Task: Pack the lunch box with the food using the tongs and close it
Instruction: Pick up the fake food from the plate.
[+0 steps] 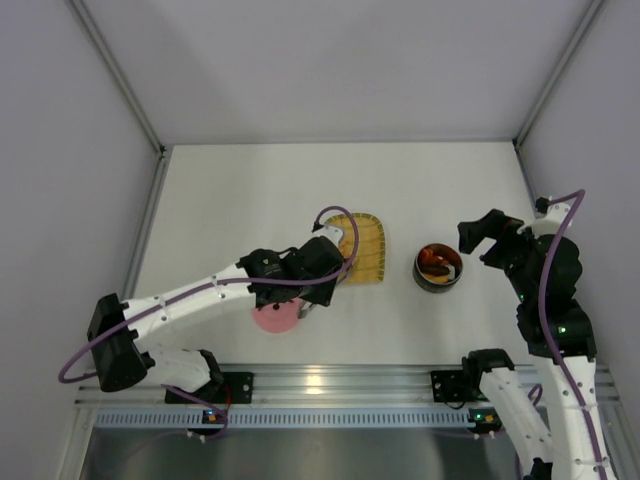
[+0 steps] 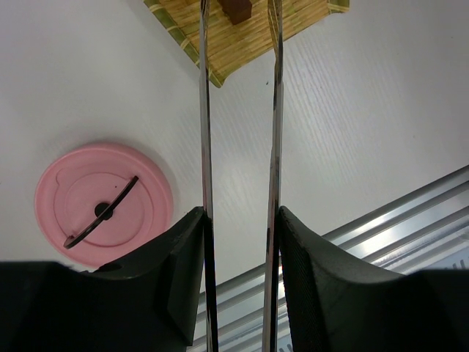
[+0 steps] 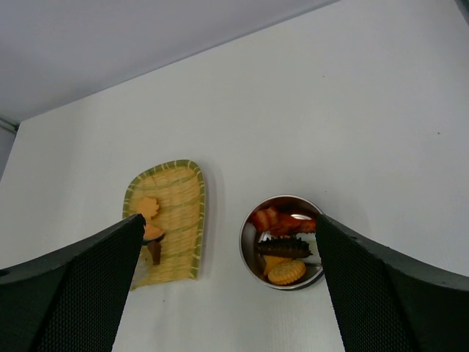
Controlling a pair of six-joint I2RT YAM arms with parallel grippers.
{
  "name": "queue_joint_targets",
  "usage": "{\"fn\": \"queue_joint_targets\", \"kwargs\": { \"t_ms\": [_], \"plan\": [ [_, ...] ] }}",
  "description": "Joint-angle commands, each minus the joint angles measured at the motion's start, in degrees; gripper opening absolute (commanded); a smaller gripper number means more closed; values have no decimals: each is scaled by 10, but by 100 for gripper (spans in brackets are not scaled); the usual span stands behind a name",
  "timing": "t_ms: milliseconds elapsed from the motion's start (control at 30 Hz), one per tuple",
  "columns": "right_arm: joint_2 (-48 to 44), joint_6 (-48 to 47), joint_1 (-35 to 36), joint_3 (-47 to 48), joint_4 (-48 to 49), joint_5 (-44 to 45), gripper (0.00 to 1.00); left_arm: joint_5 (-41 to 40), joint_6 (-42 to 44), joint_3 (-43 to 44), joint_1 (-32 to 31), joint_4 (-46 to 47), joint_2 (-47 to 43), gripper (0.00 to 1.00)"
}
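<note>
Lid: the pink lid (image 2: pixel 102 204), with its thin black curved handle, is lying flat on the tabletop (image 2: pixel 366 110) at the lower left of the left wrist view. It is off the box and just beside the fingers.
Left gripper: the left gripper (image 2: pixel 240 216) is clamping its fingers on the tongs (image 2: pixel 205 147), squeezing the two slim silver arms until they are running nearly parallel.
Long axis: the tongs are pointing straight up the frame from the fingers, and their tips are leaving the top edge over the yellow woven tray (image 2: pixel 249 40).
Food: a dark brown piece (image 2: pixel 238 7) is sitting on the tray between the two tong arms, dead ahead of the fingers. Whether the tips are touching it cannot be told. The right wrist view is also showing an orange round (image 3: pixel 149 207) on the tray.
Lunch box: the shiny steel lunch box (image 3: pixel 245 246) is standing open just right of the tray, holding orange, red and dark pieces.
Right gripper: the right gripper (image 3: pixel 229 220) is hovering near the box with its fingers wide apart and empty.
Nearer arm: the left arm is probably pinching the brown piece next, then carrying it rightward.
</note>
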Motion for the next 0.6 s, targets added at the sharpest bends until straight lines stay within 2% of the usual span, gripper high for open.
{"fn": "queue_joint_targets", "kwargs": {
  "t_ms": [0,567],
  "plan": [
    [-5,0,-6,8,2,0,98,11,-2,0,-3,35,4,47],
    [1,-5,-6,17,0,1,98,-18,-1,-3,-4,36,40,47]
  ]
}}
